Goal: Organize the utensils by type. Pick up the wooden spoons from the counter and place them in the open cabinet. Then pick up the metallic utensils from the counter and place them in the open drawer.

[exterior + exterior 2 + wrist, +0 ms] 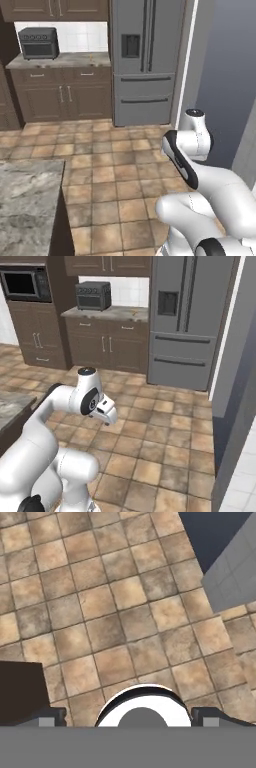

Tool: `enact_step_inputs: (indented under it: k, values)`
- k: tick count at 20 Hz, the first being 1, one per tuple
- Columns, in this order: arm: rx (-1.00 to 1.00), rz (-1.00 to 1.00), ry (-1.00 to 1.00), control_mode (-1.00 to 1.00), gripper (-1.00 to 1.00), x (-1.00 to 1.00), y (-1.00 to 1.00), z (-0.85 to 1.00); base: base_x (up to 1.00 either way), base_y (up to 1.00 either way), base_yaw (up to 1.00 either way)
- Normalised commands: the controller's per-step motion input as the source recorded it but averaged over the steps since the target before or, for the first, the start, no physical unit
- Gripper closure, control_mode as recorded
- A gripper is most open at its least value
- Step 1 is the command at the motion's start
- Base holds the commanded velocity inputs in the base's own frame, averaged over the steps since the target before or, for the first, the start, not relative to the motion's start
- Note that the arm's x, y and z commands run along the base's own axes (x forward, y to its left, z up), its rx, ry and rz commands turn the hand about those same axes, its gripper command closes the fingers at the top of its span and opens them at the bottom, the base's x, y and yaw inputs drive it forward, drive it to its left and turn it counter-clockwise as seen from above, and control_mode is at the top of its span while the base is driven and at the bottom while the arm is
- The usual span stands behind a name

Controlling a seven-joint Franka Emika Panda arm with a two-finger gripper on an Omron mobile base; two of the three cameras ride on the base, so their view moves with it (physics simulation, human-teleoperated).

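The near corner of the veined stone counter (pixel 27 200) fills the lower left of the left base view, and its edge (pixel 10 403) shows at the left of the right base view. No utensil lies on the part I see. The wooden spoons, metallic utensils, open cabinet and open drawer are out of view. My arm (pixel 75 401) is folded up over the tiled floor. In the hand view my gripper (pixel 129 718) points down at the bare tiles. It is open, its fingertips (pixel 47 717) stand far apart, and nothing is between them.
A grey fridge (pixel 145 60) stands straight ahead. Left of it a back counter (pixel 65 60) carries a toaster oven (pixel 38 42). A built-in microwave (pixel 22 283) sits at the far left. A grey wall (pixel 235 381) closes the right side. Brown floor tiles (pixel 115 170) lie between.
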Motion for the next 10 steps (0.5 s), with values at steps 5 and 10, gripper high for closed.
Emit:
enact_step_inputs:
  k: [5, 10]
  values:
    - [0.00, 0.00, 0.00, 1.00, -1.00, 0.00, 0.00, 0.00, 1.00, 0.24, -0.07]
    - [0.00, 0.00, 0.00, 1.00, -1.00, 0.00, 0.00, 0.00, 1.00, 0.22, 0.00]
